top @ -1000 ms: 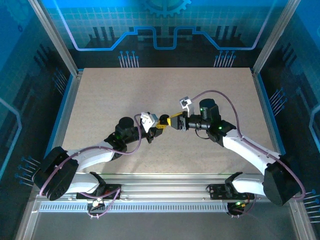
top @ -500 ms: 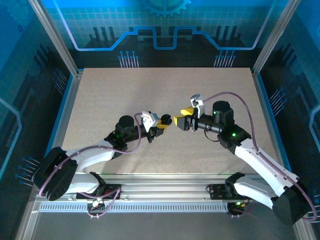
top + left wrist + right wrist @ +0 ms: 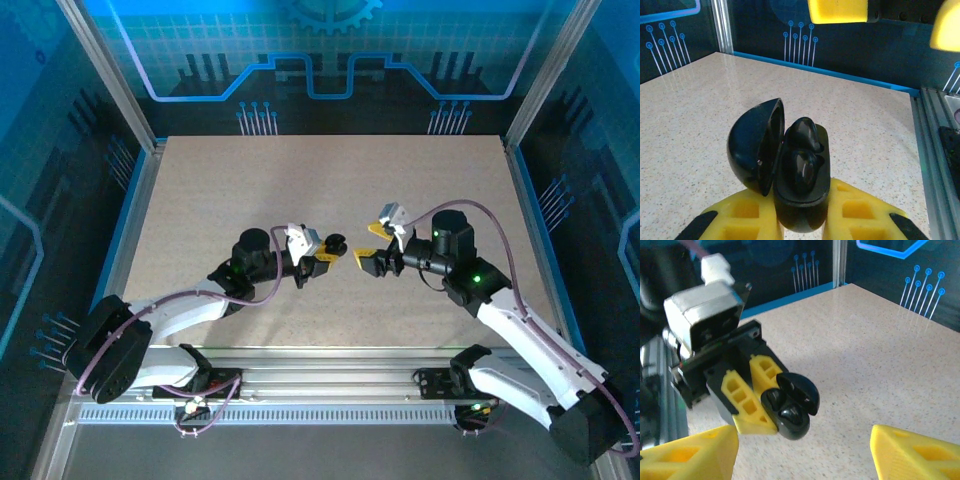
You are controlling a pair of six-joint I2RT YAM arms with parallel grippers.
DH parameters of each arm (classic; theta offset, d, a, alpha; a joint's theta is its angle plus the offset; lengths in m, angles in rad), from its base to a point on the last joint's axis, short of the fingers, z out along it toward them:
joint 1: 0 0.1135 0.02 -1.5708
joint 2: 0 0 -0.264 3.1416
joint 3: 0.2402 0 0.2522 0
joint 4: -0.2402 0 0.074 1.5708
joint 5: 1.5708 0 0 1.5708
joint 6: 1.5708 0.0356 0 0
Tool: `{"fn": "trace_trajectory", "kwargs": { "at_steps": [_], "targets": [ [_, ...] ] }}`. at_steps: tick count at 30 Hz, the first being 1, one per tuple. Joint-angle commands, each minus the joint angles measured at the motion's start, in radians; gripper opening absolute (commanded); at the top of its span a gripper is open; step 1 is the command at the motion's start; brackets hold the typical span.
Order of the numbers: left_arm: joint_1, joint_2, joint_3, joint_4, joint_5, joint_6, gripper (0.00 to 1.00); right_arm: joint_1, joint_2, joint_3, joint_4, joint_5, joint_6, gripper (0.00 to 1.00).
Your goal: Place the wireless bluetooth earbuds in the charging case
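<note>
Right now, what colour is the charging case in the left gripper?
The charging case is glossy black, lid and body alike; the left wrist view shows it best.

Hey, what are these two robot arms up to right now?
The left gripper is holding a small black charging case above the table, with its lid swung open. Two dark earbuds sit in the case's pockets. The right gripper hovers facing it across a short gap, jaws wide open and with nothing in them. So the earbuds look to be in place, and the lid is not yet closed.
</note>
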Motion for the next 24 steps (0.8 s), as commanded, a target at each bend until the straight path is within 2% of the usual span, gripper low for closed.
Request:
{"fn": "trace_trajectory", "kwargs": {
  "at_steps": [1,10,16,24],
  "targets": [
    [-0.007,-0.031,0.045,-0.028,0.057,0.027,0.16,-0.014,-0.006,0.003,-0.085,-0.041,-0.195,0.72],
    [-0.006,-0.035,0.053,-0.045,0.099,0.050,0.16,-0.014,0.008,-0.030,-0.117,-0.056,-0.450,0.76],
    [-0.008,-0.033,0.057,-0.047,0.123,0.065,0.16,-0.003,0.077,0.007,-0.201,-0.071,-0.581,0.74],
    [-0.006,-0.044,0.055,-0.052,0.134,0.070,0.16,0.037,0.201,0.071,-0.212,-0.077,-0.642,0.72]
  ]
}}
